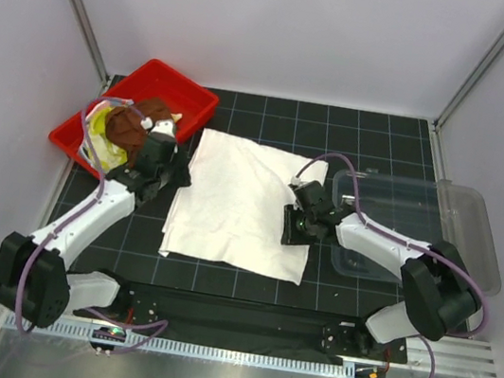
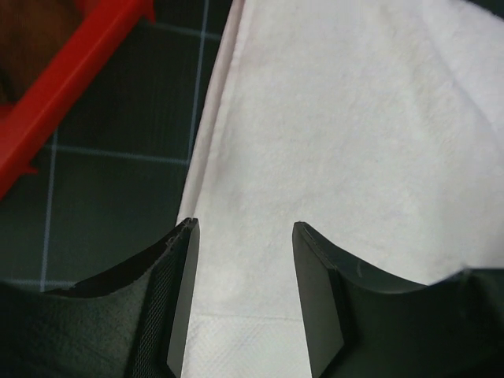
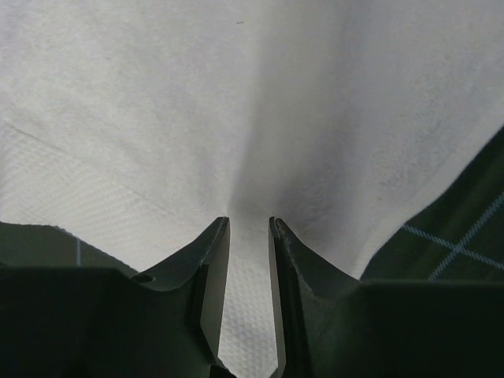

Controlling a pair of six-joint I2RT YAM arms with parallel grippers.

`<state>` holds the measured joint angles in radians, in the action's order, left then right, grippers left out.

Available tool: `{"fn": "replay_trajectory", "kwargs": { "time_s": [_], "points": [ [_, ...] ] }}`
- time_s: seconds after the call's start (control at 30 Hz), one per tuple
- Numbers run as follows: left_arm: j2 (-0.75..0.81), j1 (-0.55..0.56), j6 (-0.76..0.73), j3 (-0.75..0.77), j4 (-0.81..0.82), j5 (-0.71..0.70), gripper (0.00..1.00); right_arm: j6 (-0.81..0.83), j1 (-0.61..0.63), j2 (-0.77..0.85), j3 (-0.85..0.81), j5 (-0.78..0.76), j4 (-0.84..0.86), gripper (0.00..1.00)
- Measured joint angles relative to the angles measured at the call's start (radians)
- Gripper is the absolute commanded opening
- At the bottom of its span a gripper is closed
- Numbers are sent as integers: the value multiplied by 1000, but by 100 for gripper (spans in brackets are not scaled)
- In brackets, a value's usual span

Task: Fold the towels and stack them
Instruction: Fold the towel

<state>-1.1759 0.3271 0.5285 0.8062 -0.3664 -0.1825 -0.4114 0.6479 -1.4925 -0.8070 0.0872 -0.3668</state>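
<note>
A large white towel (image 1: 240,202) is spread across the middle of the desk (image 1: 273,116). Its right part lies under the partly open jaws of the right end effector (image 3: 248,222). The left end effector (image 2: 244,230) is poised open over the towel's left edge, with nothing gripped. A brown towel (image 1: 132,130) is heaped in the red tray (image 1: 195,94), far left.

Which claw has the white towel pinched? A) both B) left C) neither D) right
C: the right claw is partly open over the white towel, not pinching it, while the left claw stands open over its left edge, gripping nothing.
</note>
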Motion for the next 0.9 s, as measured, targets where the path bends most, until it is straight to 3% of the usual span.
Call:
{"fn": "replay_trajectory", "kwargs": {
  "time_s": [0.13, 0.23, 0.47, 0.63, 0.9],
  "points": [
    [-158, 0, -67, 192, 19, 36, 50, 11, 0, 13, -88, -93, -102, 34],
    [-234, 0, -72, 238, 48, 57, 48, 21, -5, -12, -212, -154, -126, 34],
    [-240, 0, 49, 2, 66, 63, 47, 52, 8, -206, -397, -100, -16, 30],
    [-79, 0, 80, -46, -23, 2, 50, 23, 85, -362, -504, -113, 11, 28],
    [267, 0, 39, 151, -62, -244, 58, -123, 248, -547, -698, -208, 168, 28]
  ]
}}
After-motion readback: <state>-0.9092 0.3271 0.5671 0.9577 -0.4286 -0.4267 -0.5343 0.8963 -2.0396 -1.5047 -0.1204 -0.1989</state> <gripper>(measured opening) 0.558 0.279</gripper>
